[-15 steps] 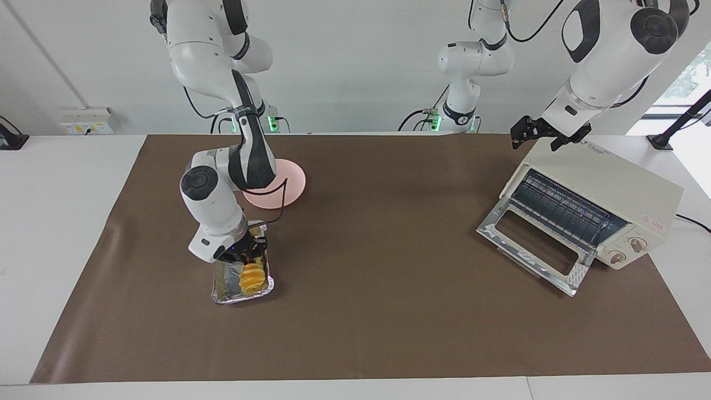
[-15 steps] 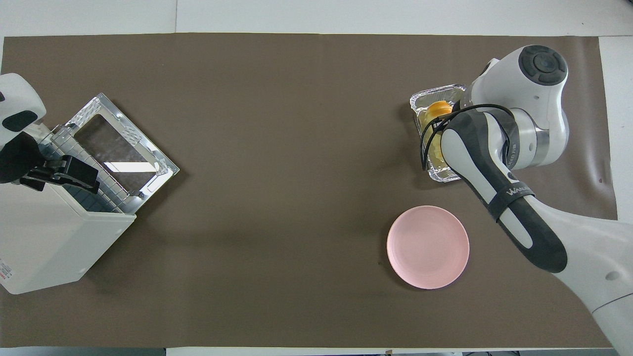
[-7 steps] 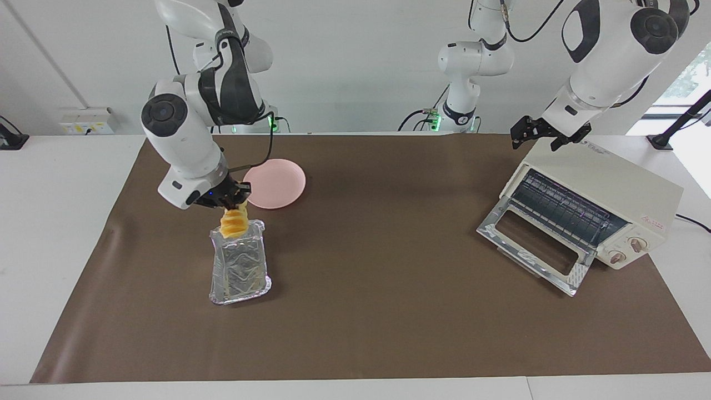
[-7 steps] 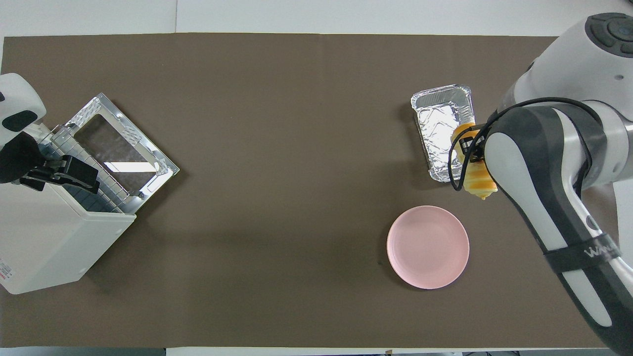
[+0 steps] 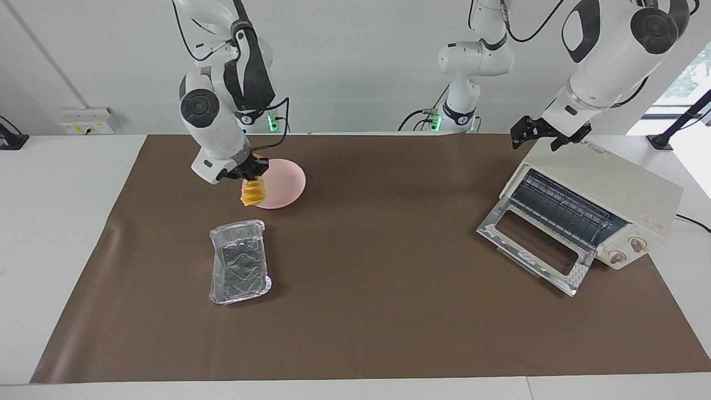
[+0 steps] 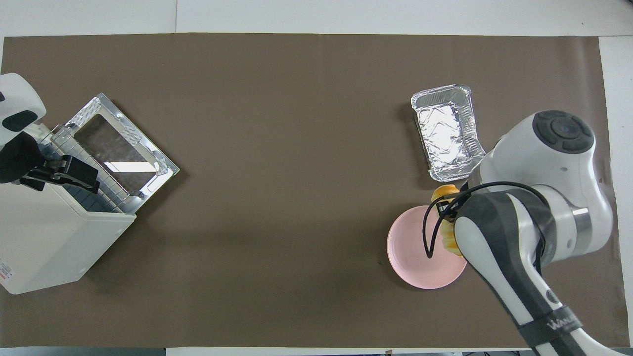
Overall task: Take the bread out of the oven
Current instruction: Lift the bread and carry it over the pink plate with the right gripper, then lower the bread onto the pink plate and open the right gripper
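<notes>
Bread, a small golden-orange ridged loaf (image 5: pixel 253 193), is hanging from the right pincer (image 5: pixel 251 173), which is clamped tight on its upper end. A second ago the loaf was lying in the crinkled silver foil tray (image 5: pixel 240 261); now the tray is sitting empty on the brown counter (image 5: pixel 377 311), and the loaf is being carried through the air over the rim of the round pink plate (image 5: pixel 286 186), which lies nearer to the robots than the tray. That suggests the lift is done and the transfer is nearly over: lowering and letting go onto the plate is probably what is coming.

Well apart, toward the left arm's end of the counter, the cream-white boxy toaster oven (image 5: pixel 611 189) is standing with its glass door dropped open and its wire rack bare. The left pincer (image 5: pixel 541 135) is waiting over the oven's top edge, fingers spread wide, holding nothing.
</notes>
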Robot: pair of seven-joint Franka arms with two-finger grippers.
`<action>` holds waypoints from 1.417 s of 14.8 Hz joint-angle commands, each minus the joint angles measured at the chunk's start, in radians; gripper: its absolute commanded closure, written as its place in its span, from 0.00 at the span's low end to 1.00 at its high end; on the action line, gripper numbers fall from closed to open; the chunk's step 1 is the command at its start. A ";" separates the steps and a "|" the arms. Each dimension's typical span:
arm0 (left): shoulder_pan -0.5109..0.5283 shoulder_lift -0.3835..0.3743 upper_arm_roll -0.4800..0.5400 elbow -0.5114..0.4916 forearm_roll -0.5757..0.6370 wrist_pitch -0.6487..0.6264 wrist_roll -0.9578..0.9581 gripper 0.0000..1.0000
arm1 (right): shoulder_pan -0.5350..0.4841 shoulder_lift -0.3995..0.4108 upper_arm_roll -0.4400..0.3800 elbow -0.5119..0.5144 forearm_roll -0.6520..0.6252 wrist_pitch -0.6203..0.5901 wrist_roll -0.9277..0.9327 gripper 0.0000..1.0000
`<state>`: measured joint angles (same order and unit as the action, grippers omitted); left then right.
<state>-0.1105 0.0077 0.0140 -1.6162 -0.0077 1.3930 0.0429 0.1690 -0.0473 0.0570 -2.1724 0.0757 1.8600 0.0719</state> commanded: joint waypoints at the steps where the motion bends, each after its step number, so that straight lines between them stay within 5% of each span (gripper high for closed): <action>1: 0.009 -0.017 -0.006 -0.013 0.011 0.012 0.006 0.00 | 0.064 -0.098 0.001 -0.171 0.015 0.138 0.081 1.00; 11: 0.009 -0.017 -0.006 -0.013 0.011 0.012 0.006 0.00 | 0.075 -0.082 0.001 -0.291 0.016 0.341 0.085 1.00; 12: 0.009 -0.017 -0.006 -0.013 0.011 0.012 0.006 0.00 | 0.075 -0.082 0.001 -0.291 0.016 0.338 0.086 0.75; 14: 0.009 -0.017 -0.006 -0.013 0.011 0.012 0.006 0.00 | 0.073 -0.080 0.001 -0.290 0.015 0.331 0.080 0.00; 17: 0.009 -0.017 -0.006 -0.013 0.011 0.012 0.006 0.00 | 0.063 -0.074 0.000 -0.195 0.015 0.303 0.080 0.00; 21: 0.009 -0.017 -0.006 -0.013 0.011 0.012 0.005 0.00 | 0.000 -0.037 -0.005 0.148 -0.004 0.046 0.022 0.00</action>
<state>-0.1105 0.0077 0.0140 -1.6162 -0.0077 1.3932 0.0429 0.2053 -0.1162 0.0501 -2.1872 0.0752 2.0207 0.1408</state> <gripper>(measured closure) 0.000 0.009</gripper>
